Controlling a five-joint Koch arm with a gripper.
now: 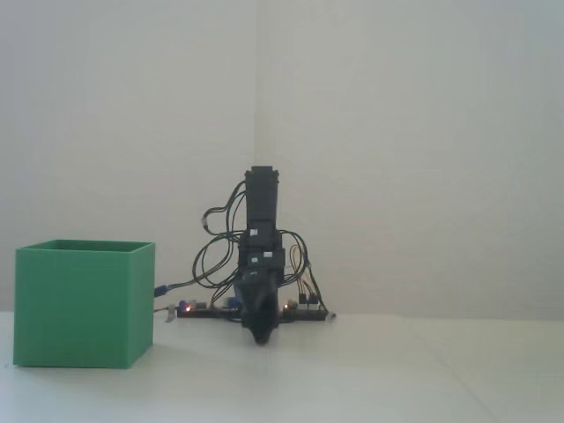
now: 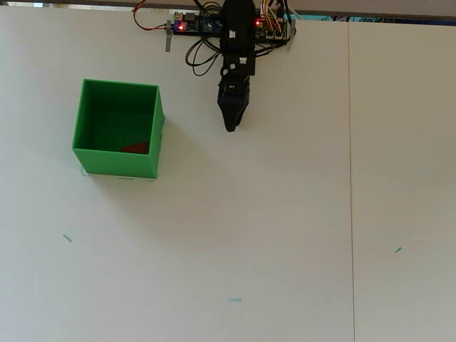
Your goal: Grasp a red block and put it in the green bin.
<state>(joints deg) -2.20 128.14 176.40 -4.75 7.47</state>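
Small matte red block (image 2: 135,147) lies inside large green thin-walled cube bin (image 2: 117,162), low on floor against wall nearest bottom of overhead view; only red sliver shows. In fixed view bin (image 1: 84,304) stands at left on white table (image 2: 249,235), block hidden by its walls. Black arm folded near its base by circuit board (image 2: 201,24) with lit red lights. Gripper (image 2: 230,127) points down near table, well apart from bin, holds nothing; jaws appear pressed together into single tip.
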